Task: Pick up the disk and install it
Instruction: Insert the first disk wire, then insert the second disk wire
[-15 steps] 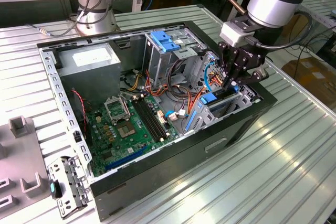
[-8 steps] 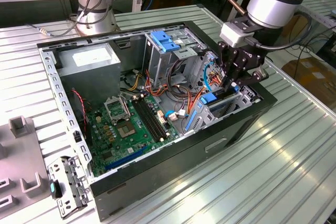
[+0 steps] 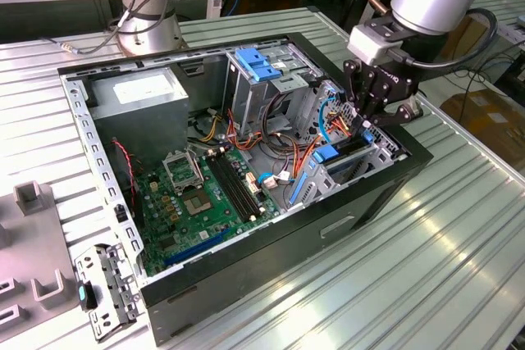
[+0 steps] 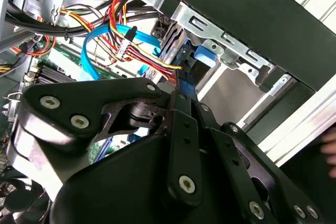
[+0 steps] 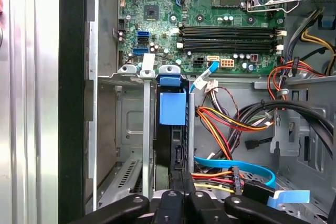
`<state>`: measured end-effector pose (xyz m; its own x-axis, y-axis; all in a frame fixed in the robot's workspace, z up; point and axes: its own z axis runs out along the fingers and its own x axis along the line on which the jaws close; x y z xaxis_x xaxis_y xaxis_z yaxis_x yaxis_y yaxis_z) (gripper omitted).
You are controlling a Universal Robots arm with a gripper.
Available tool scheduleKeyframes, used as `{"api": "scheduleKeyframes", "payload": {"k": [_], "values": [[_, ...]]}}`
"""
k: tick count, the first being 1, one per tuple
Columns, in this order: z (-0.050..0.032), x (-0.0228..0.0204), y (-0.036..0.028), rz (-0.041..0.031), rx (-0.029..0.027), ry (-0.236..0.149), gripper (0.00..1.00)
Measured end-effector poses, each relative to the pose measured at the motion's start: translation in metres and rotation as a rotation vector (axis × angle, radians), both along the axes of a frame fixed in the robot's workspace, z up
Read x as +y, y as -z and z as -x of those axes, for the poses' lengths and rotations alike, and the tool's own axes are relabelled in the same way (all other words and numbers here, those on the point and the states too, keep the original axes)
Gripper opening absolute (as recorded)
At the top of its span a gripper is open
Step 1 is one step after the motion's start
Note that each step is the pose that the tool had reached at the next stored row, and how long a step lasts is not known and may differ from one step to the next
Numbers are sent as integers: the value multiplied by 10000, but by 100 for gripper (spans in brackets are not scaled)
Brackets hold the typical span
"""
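Install step in hand. Gripper (image 3: 371, 112) stands over the drive cage at the case's (image 3: 271, 272) front corner, fingers clenched on the disk's (image 5: 172, 109) end, judging from both wrist views. The disk sits edge-on in its slot, blue rail showing, seemingly mostly seated. Next move calls for straight pressure home. Beyond lies the motherboard (image 3: 201, 198).

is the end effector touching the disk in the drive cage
Touching. In the first wrist view the end effector closes on the near edge of the disk, which stands on edge in the drive cage, with no gap visible.
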<state>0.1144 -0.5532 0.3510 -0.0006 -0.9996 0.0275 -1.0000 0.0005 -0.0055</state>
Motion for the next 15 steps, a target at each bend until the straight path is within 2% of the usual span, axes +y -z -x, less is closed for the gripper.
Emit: {"api": "scheduleKeyframes", "payload": {"k": [15], "values": [[0, 0, -7, 1, 0, 0, 11]]}}
